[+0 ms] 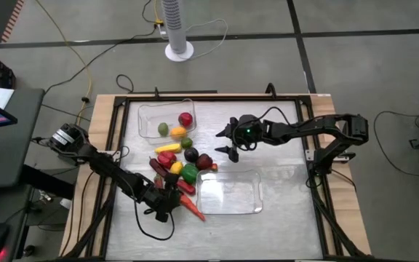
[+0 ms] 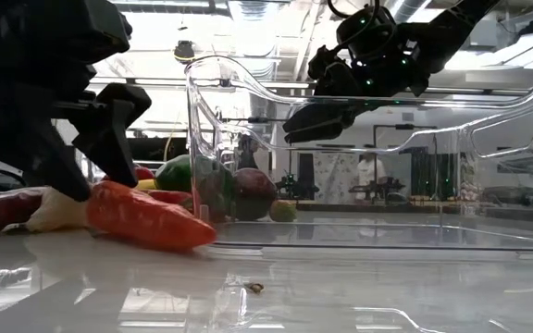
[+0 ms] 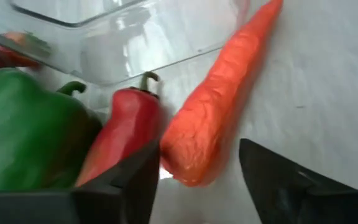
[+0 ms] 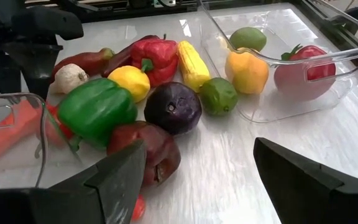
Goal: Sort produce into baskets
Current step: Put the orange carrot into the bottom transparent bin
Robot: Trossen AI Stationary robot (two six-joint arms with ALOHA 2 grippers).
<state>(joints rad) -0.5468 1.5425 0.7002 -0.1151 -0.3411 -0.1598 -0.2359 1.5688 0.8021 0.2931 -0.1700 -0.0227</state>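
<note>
- In the far basket (image 1: 148, 125) lie three fruits; the near basket (image 1: 228, 209) holds nothing
- Most produce (image 1: 182, 161) waits between
- Left gripper (image 1: 167, 202) gapes around the carrot (image 1: 191, 207); right gripper (image 1: 228, 141) hovers, fingers apart

The pale table (image 1: 282, 225) carries 2 clear baskets (image 1: 229, 194) (image 1: 151, 121) and loose produce (image 1: 189, 173) between.

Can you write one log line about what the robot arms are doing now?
left gripper: jaws open around carrot | right gripper: open, above table | far basket: three pieces | near basket: empty
</note>
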